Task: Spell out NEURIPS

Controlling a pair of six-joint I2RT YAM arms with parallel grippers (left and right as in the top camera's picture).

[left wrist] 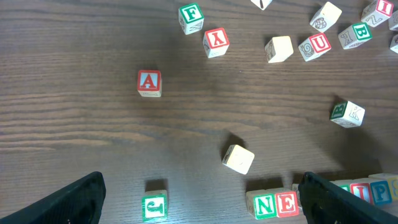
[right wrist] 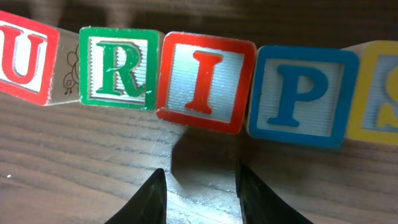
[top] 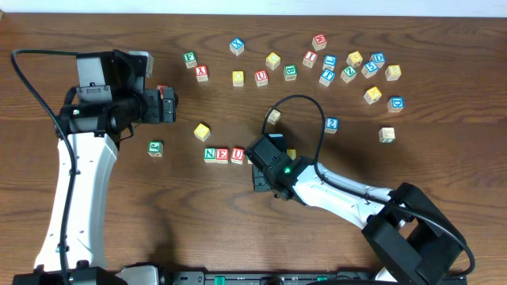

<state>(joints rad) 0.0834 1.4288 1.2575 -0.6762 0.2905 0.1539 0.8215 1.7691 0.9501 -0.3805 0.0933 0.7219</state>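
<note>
closest to lens, r wrist view: right gripper point(right wrist: 202, 199), two dark tips poking up from bottom edge, spread a little w/ only bare table point(right wrist: 93, 155) between. pinching nothing, touching no cube.

just past the tips at 12 o'clock: red i cube point(right wrist: 204, 81), strip of wood between it & the tips. at 11: green r cube point(right wrist: 118, 67), tight vs i. at 10: red u cube point(right wrist: 22, 57), cropped by frame edge, its side face w/ a bug drawing showing next to r. at 1: blue p cube point(right wrist: 301, 94), touching i. at 2: yellow-faced cube point(right wrist: 379, 93), yellow letter partly cropped, looks like s. row bends slightly, not dead straight.

overhead: green n cube point(top: 210, 154) & red e cube point(top: 223, 154) side by side at 9 o'clock end of same row, then u. rest hidden under r arm, only a yellow bit peeking out. row sits approx mid-table.

left gripper point(left wrist: 200, 190): fingers wide apart at both lower corners of l wrist view, holding nothing, well apart from the row's far end. from it, pale cube point(left wrist: 238, 158) near at 1, tilted askew. green cube point(left wrist: 154, 206) at 8. n & e at 4. red a cube point(left wrist: 149, 82) farther out at 11. spare cubes point(left wrist: 314, 45) scattered at 12 to 2 along top edge.
</note>
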